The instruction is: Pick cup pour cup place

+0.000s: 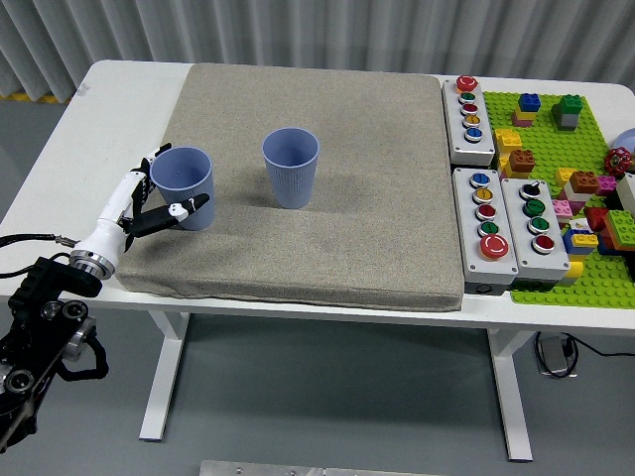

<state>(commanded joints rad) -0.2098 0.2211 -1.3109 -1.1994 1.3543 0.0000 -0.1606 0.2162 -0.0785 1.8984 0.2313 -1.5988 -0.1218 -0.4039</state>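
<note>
Two blue ribbed cups stand upright on the grey mat (327, 228). The left cup (185, 186) is near the mat's left edge, the other cup (291, 167) further right and a little farther back. My left hand (164, 188) reaches in from the lower left with its fingers spread around the left cup: the thumb lies across the cup's front, the other fingers are at its left side. The cup stands on the mat and the fingers have not closed on it.
Three grey button boxes (486, 228) sit along the mat's right edge. Beyond them lies a green baseplate (556, 149) with several coloured bricks. The mat's left edge and the table's left rim (60, 149) are close to my hand.
</note>
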